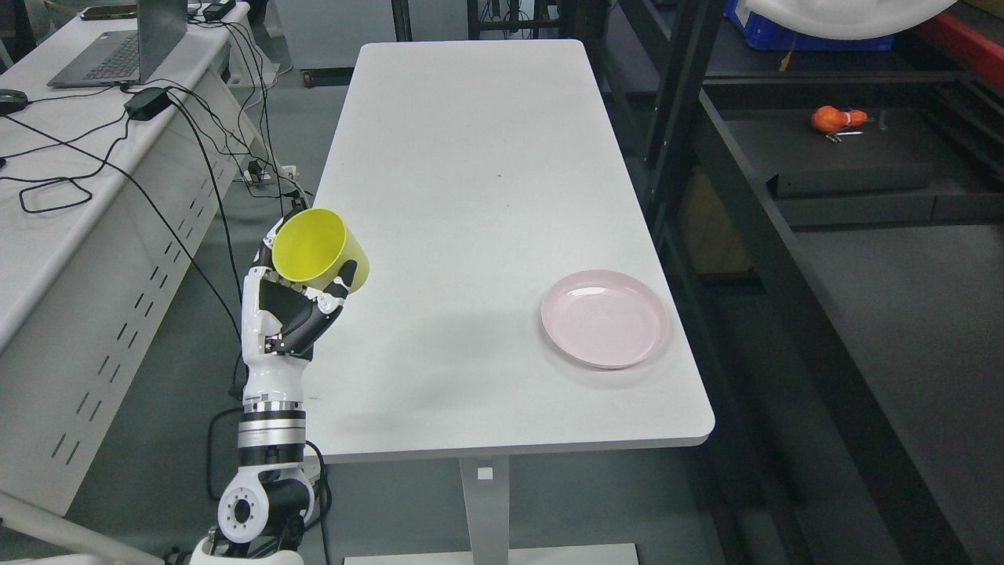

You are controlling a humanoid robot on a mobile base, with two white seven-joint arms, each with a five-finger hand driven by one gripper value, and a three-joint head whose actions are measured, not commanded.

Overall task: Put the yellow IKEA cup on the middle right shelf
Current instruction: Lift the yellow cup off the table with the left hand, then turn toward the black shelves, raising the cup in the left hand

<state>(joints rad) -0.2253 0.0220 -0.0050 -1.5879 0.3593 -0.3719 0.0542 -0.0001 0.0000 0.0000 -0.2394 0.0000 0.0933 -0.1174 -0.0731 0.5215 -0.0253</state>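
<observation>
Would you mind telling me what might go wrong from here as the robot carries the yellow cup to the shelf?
1. The yellow cup lies tilted in the left hand, apparently gripped low, so it might slip.
2. The shelf frame stands far right; swinging across could clip its dark post.
3. A low pass might knock the pink plate near the table's right edge.

White rectangular table top (471,196): centre of view, on a white pedestal leg (485,490). Round pale pink plate (605,318): on the table at its 4 o'clock corner, upright, near the edge. Grey open laptop (125,47): on a white side desk (47,227) at 10 o'clock. Black power adapter (147,103) with trailing black cables (200,157): just beside the laptop. Small orange object (838,118): at 2 o'clock on a dark surface; kind unclear.
</observation>
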